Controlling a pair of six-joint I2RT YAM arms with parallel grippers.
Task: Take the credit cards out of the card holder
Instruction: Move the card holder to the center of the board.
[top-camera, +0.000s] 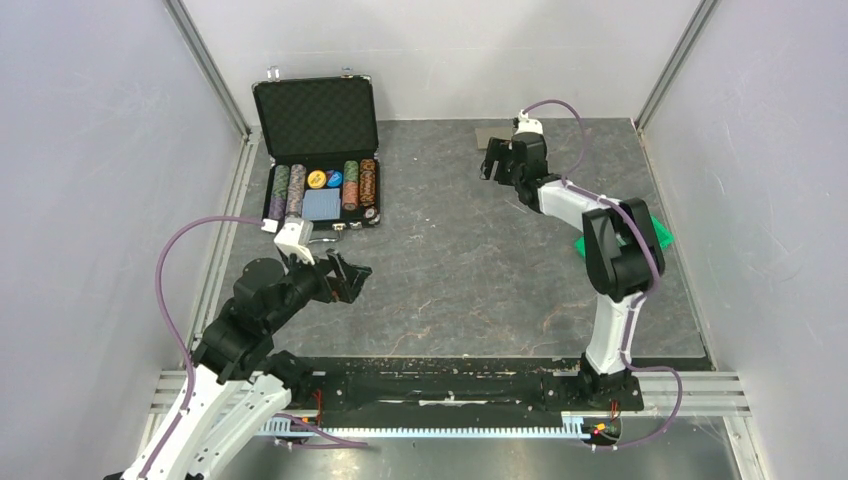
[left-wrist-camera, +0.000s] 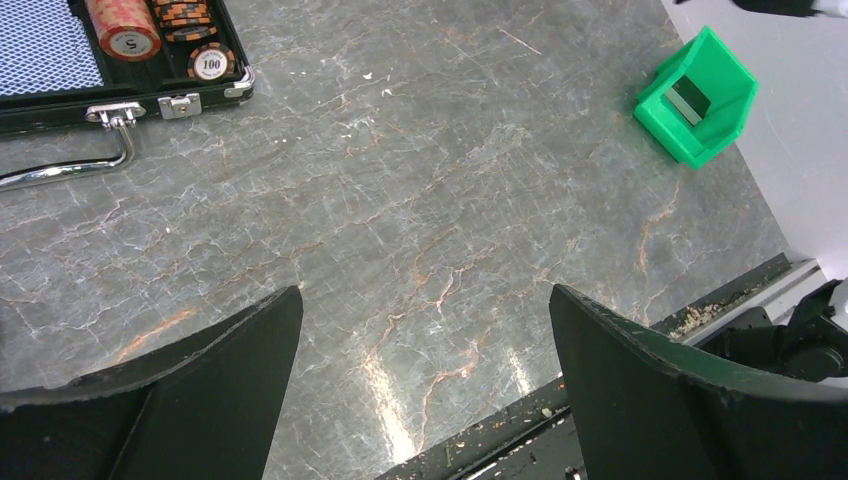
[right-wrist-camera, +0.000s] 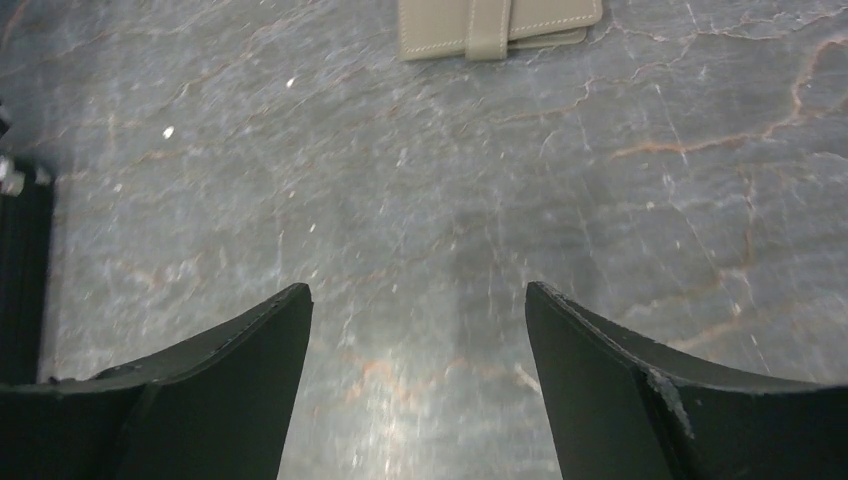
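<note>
Card holder (right-wrist-camera: 497, 22) lies flat and shut, strap across, near the far edge of the table (right-wrist-camera: 420, 180), so no cards show. Right gripper (right-wrist-camera: 418, 292) hangs low, fingers spread wide and empty, probably lining up a reach. Holder sits ahead of the fingertips, apart, not between them. Left gripper (left-wrist-camera: 425, 295) is also wide and empty, beside the chip case (left-wrist-camera: 40, 115).

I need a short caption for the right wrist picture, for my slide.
Open right claw above the grey table, closed tan wallet lying ahead.
</note>
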